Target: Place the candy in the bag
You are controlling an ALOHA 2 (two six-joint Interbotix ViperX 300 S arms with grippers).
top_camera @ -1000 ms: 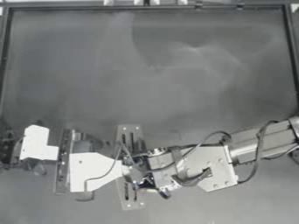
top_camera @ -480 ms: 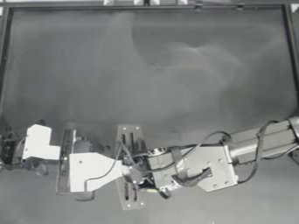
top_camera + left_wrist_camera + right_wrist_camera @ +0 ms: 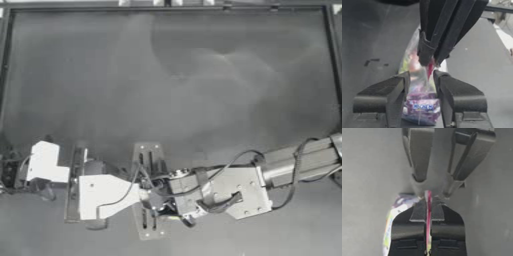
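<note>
Your right gripper's fingers are pressed together on the pink closure strip of the bag, with the strip pinched edge-on between them. Your left gripper has its jaws only partly parted, one on each side of the bag; whether they actually press it cannot be told. Seen from above, both grippers meet near the front edge of the table, left gripper facing right gripper, the bag hanging between them. Colourful sweets show through the plastic. The candy is Hi-Chew.
</note>
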